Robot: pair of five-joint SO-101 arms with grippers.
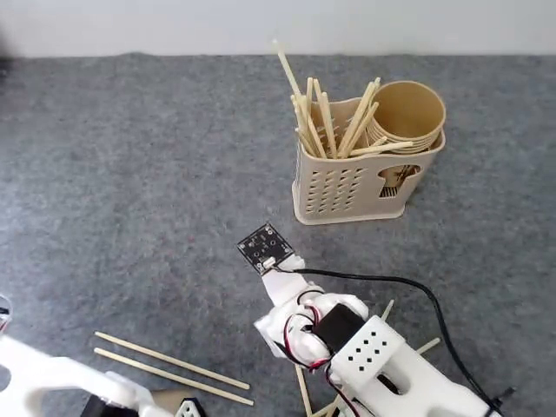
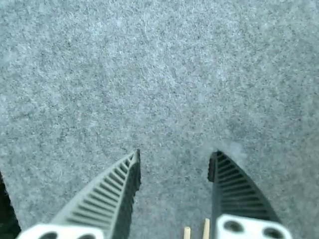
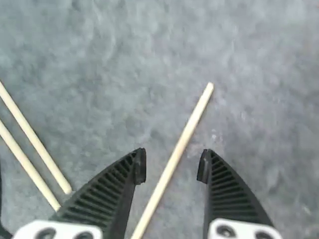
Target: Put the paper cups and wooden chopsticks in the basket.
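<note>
With the cups [image 1: 408,113] and many chopsticks [image 1: 327,122] already in the basket [image 1: 334,187] toward the table's far edge, the right hand [image 3: 172,160], partly open and empty, straddles a loose chopstick [image 3: 194,117] by the near edge, and likely needs to lower, close and lift.

The bench [image 1: 130,174] is covered in a grey, felt-like fabric with a mottled, slightly fuzzy nap. The wrist views show the same fibres from close up, flecked lighter and darker. Along the far edge of the bench runs a plain pale band [image 1: 261,26], either a wall or a backboard; I cannot tell which. At the far left corner a dark sliver [image 1: 3,65] cuts in, with too little of it showing to name.
</note>
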